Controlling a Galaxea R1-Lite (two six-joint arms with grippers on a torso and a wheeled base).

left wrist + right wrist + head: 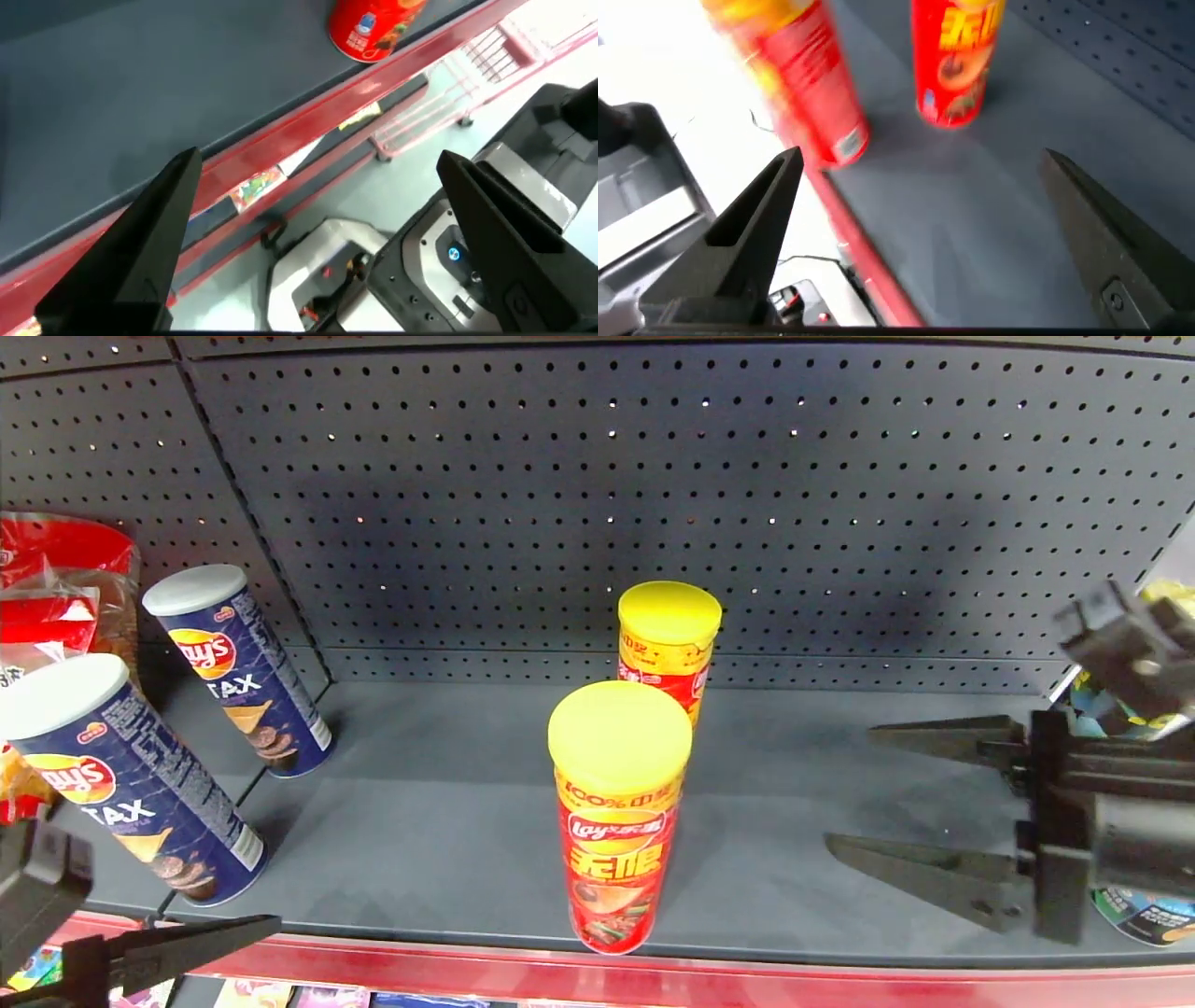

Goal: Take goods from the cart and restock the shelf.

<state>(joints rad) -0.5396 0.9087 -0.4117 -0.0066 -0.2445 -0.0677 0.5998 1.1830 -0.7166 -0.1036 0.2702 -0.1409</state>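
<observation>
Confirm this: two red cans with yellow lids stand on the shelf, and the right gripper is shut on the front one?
Not quite. The right gripper is open and empty, apart from the front red can, as the head view shows. Two red cans with yellow lids do stand on the shelf, the back red can behind it.

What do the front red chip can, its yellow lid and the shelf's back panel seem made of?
Front red chip can: likely cardboard tube, glossy printed wrap with sheen. Yellow lid: probably matte plastic, smooth and uniform. Back panel: seemingly painted metal, dark grey with regular holes.
</observation>
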